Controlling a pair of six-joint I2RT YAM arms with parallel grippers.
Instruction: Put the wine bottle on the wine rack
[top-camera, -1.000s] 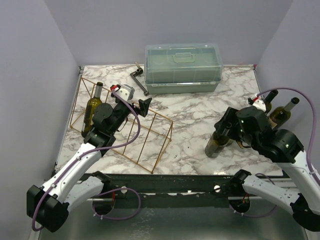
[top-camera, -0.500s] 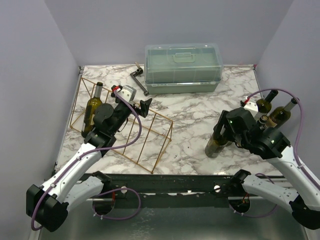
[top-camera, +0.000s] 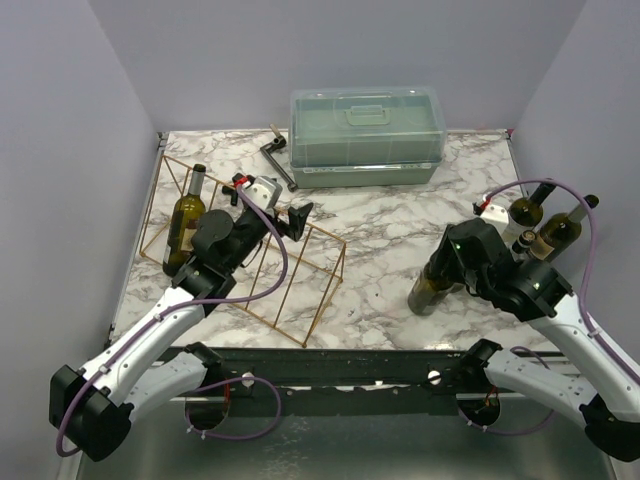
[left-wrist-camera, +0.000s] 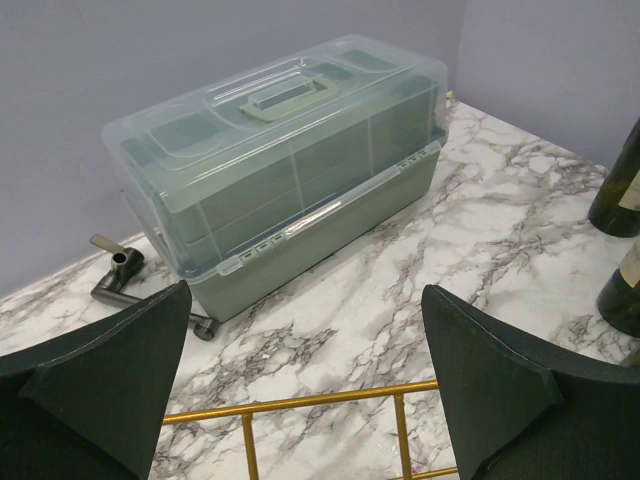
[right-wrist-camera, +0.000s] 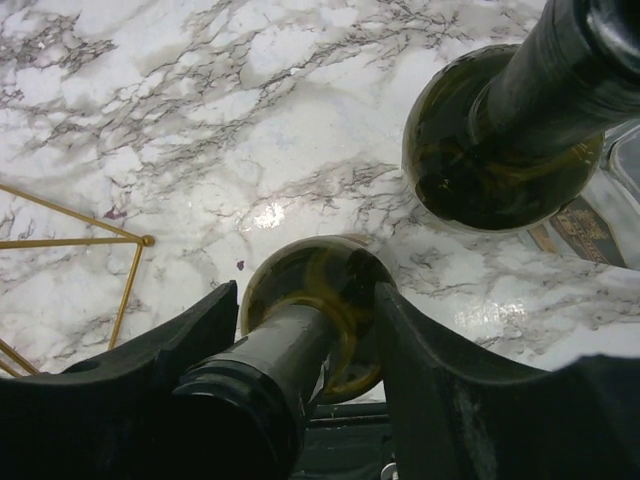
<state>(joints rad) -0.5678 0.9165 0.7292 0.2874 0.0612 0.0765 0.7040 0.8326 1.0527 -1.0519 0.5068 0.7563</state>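
Over the last second the right arm has come down a little, so the two spare bottles (top-camera: 540, 222) behind it now show more fully. The left gripper (top-camera: 293, 222) has edged a little to the right above the wine rack (top-camera: 310, 275).

The wine bottle (top-camera: 430, 292) is dark olive glass. It stands upright on the marble table (top-camera: 380, 230), right of centre and close to the near edge. From the right wrist you look down its neck onto the rounded shoulder (right-wrist-camera: 315, 280).

The right gripper (top-camera: 440, 262) sits over that neck with one finger (right-wrist-camera: 170, 350) against it. A sliver of shoulder shows between the neck and the other finger. The jaws look part open and straddle the neck rather than clamp it.

The left gripper (left-wrist-camera: 305, 300) is spread wide with nothing in it and points at the green lidded box (left-wrist-camera: 280, 170).

One spare bottle (right-wrist-camera: 500, 150) stands just beside the wine bottle on its far right. To its left, bare marble runs to the rack, whose gold wire corner (right-wrist-camera: 70, 240) shows in the right wrist view.

The rack lies slantwise on the left half of the table, with another bottle (top-camera: 184, 218) resting at its far-left end. The left arm hangs over its middle. The box and a black crank (top-camera: 278, 160) sit along the back wall, well apart from the bottle.
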